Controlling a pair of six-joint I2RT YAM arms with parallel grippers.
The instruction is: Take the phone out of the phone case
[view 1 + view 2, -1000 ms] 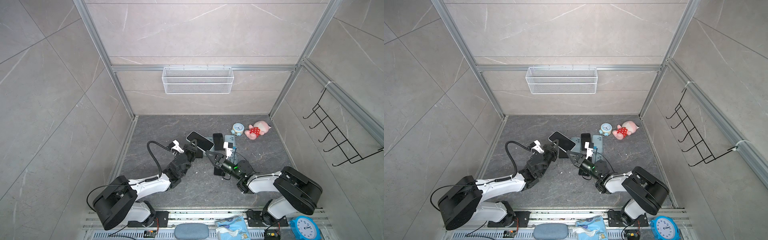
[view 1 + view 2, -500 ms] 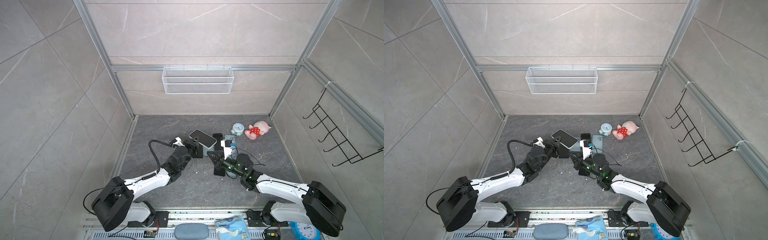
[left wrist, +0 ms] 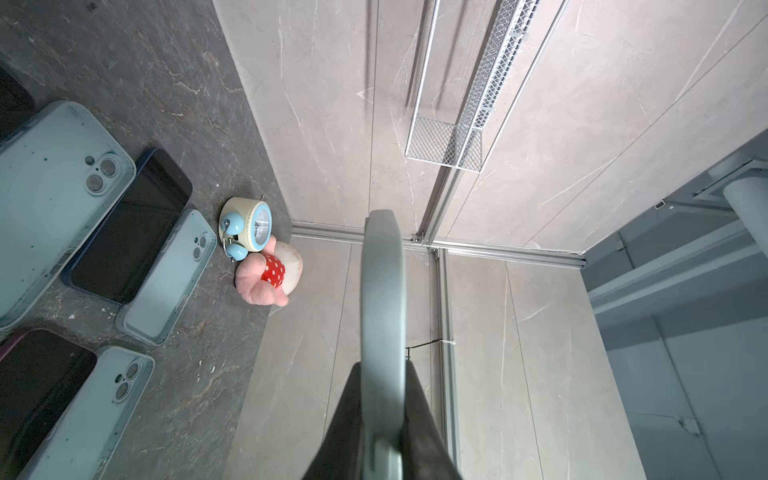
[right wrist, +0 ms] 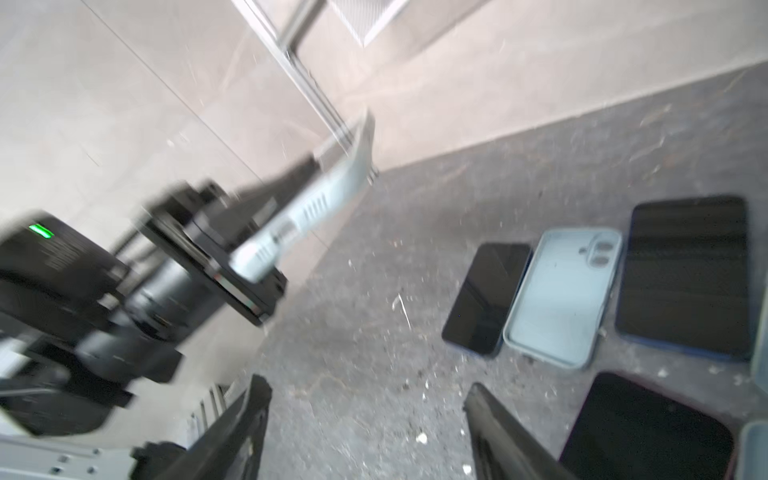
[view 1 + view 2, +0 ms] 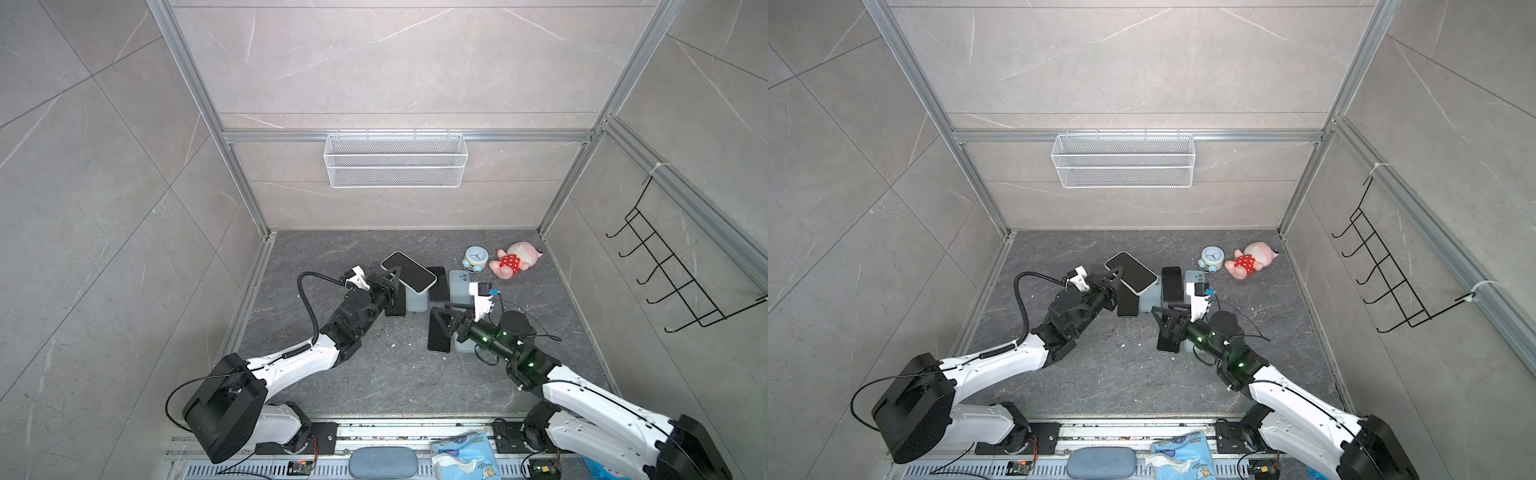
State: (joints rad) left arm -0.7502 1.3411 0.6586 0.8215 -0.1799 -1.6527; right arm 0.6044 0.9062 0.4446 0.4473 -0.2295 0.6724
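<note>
Two arms share this job. On the left, the left gripper (image 5: 392, 277) is pressed together on one end of the dark-screened phone (image 5: 408, 270). It holds the phone tilted in the air above the dark grey stone-patterned tabletop (image 5: 374, 374). The phone sits inside its pale blue-grey soft case (image 3: 382, 311), whose rim shows edge-on between the black fingers in the left wrist view.

Under and just right of the raised phone lie an empty pale blue case (image 5: 417, 299), a bare black phone (image 5: 439, 284) and a second empty pale blue case (image 5: 459, 286), side by side.

Further right and nearer the robot, the right gripper (image 5: 446, 316) stands spread wide and holds nothing. It is close above another bare dark phone (image 5: 437, 340); whether it touches that phone cannot be told.

At the far right, a small blue-and-cream alarm clock (image 5: 475, 257) and a pink plush toy in red spotted shorts (image 5: 513, 259) lie well apart from the work.

The step now looks like bringing the right gripper up to the free end of the raised phone. To do it well, the left pinch should stay firm and steady. The right fingers should come in level with the case's rim and catch only the soft lip at a corner, not the screen. Peeling that corner back first should let the phone slide out without twisting in the left grip. The rise should run clear of the phones below.
</note>
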